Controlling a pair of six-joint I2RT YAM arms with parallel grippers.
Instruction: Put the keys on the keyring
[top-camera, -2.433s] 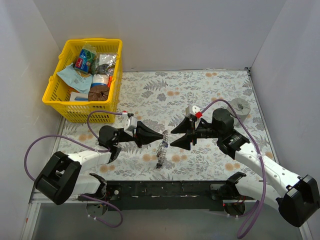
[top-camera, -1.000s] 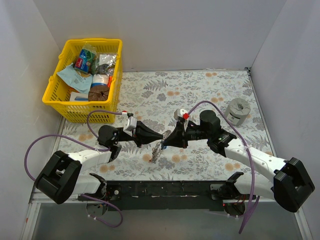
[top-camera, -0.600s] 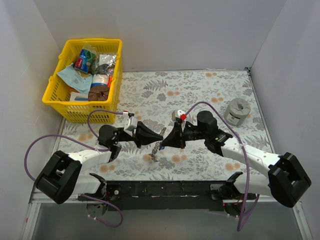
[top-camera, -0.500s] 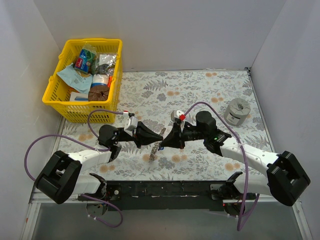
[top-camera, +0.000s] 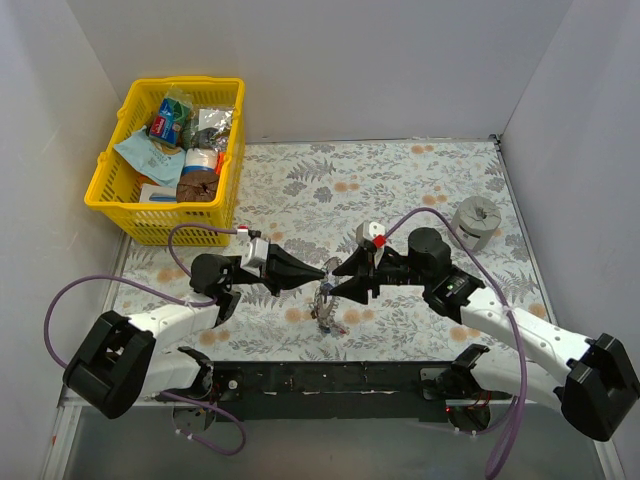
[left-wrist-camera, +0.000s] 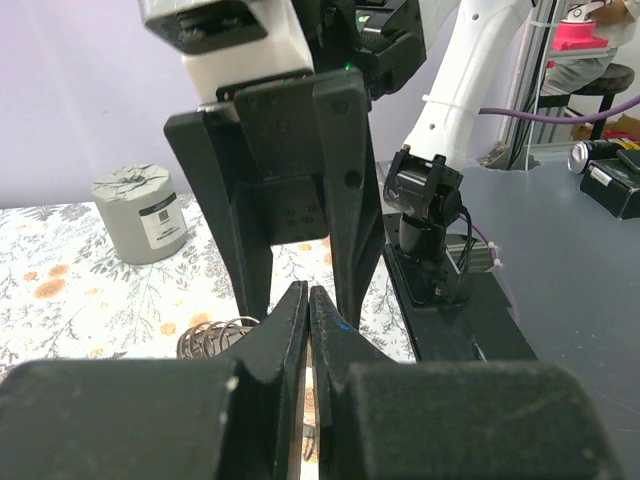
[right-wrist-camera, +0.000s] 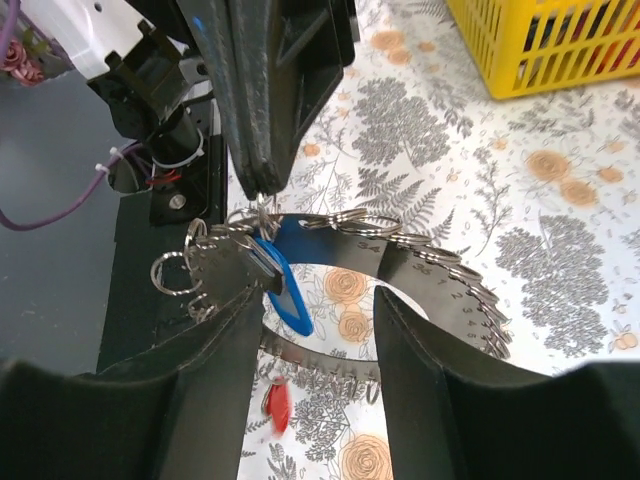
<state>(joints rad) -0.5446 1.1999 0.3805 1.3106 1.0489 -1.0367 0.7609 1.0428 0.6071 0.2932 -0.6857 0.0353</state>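
Observation:
The keyring (top-camera: 324, 306) is a wide, thin metal ring with many small split rings along its rim. It hangs above the table between my two grippers. My left gripper (top-camera: 324, 272) is shut on its top edge, as the left wrist view (left-wrist-camera: 308, 296) and the right wrist view (right-wrist-camera: 262, 188) show. A blue-headed key (right-wrist-camera: 287, 292) and a red-headed key (right-wrist-camera: 277, 401) hang from the keyring (right-wrist-camera: 440, 272). My right gripper (top-camera: 339, 280) is open, its fingers (right-wrist-camera: 222, 372) on either side of the ring's lower part, the blue key against the left one.
A yellow basket (top-camera: 186, 82) full of packets stands at the back left. A squat grey cylinder (top-camera: 476, 221) stands at the right, also in the left wrist view (left-wrist-camera: 140, 212). The table's near edge and the black base rail lie just below the ring.
My right gripper came in from the right to meet the ring, then eased back slightly to the right. The ring went from tilted left to hanging lower and straighter. My left gripper stayed shut on it.

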